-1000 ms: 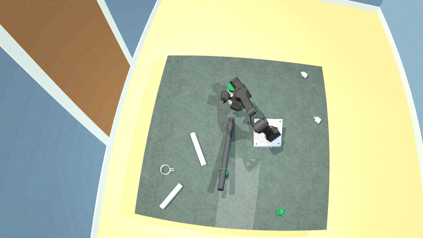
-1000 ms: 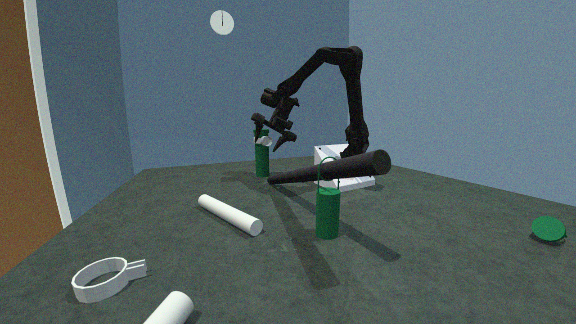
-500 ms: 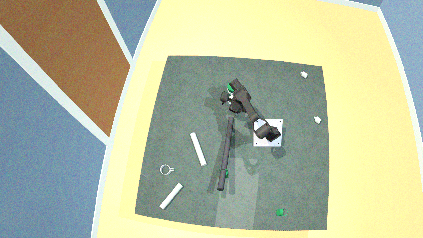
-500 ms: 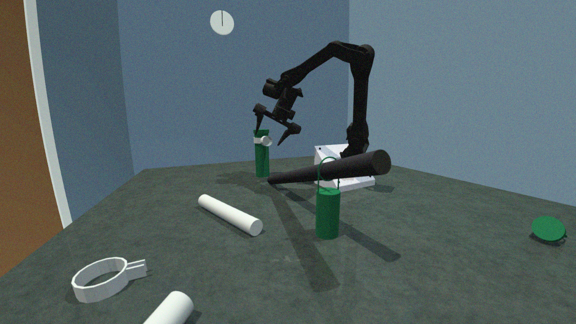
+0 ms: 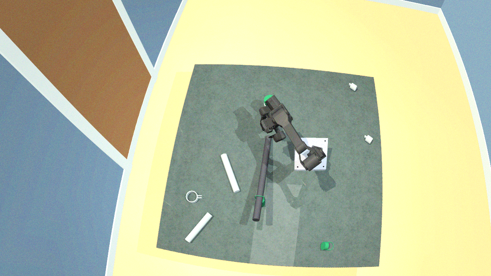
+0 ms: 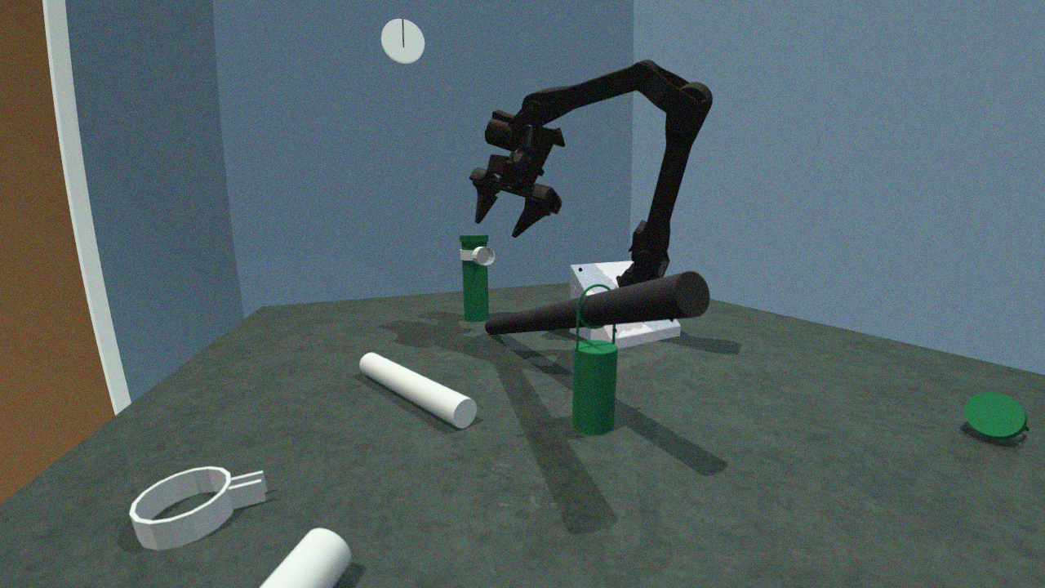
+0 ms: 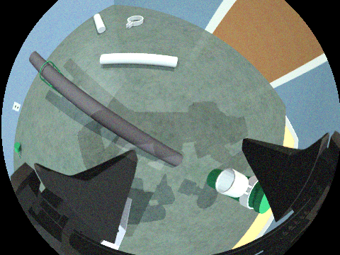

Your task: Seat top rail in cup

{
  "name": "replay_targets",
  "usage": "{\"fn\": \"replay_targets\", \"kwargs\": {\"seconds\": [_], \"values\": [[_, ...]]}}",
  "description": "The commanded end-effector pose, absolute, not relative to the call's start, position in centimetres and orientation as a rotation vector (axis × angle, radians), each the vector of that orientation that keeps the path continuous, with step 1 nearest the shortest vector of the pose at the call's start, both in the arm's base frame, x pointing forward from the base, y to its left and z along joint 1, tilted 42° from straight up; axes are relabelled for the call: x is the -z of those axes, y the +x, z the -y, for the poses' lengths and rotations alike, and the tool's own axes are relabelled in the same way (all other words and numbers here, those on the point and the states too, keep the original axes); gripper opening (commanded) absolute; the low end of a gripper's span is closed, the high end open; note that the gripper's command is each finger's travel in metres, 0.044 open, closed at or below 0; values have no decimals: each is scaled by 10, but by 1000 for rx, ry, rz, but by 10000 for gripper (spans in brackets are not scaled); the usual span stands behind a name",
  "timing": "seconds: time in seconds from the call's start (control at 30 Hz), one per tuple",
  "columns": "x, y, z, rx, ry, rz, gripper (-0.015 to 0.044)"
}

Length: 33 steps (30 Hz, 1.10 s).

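The dark rail (image 5: 262, 174) (image 6: 642, 300) (image 7: 106, 118) slopes down from the loop cap (image 6: 596, 350) on the small green post (image 6: 593, 394). Its far end is low, apparently on the table, and outside the cup. The white rail-end cup (image 6: 483, 256) (image 7: 241, 185) is empty on the brace band (image 6: 466, 254), just under the green cap (image 5: 268, 98) (image 6: 473, 238) (image 7: 264, 203) of the big post (image 6: 475, 296). My gripper (image 6: 496, 229) (image 7: 192, 151) is open and empty, raised above the rail's far end and in front of the post, touching neither.
Two white tubes (image 5: 230, 173) (image 5: 198, 227) and a loose white band (image 5: 187, 200) (image 6: 182, 527) lie on the left. A loose green loop cap (image 5: 324, 246) (image 6: 994, 414) lies at the front right. Two small white fittings (image 5: 353, 87) (image 5: 368, 139) lie near the right edge.
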<state>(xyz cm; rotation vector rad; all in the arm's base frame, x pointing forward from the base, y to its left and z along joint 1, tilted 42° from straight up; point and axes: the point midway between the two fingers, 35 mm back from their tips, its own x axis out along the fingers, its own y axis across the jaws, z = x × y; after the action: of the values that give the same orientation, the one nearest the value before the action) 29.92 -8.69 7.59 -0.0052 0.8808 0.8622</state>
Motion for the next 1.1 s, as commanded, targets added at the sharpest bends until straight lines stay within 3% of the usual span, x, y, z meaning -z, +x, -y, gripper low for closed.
{"fn": "replay_targets", "kwargs": {"seconds": [0.0,0.63,1.07], "values": [[-143,291,73,-571,531,-1093,440],[-137,293,64,-505,658,-1187,440],[-82,300,-3,366,1394,-1796,440]]}}
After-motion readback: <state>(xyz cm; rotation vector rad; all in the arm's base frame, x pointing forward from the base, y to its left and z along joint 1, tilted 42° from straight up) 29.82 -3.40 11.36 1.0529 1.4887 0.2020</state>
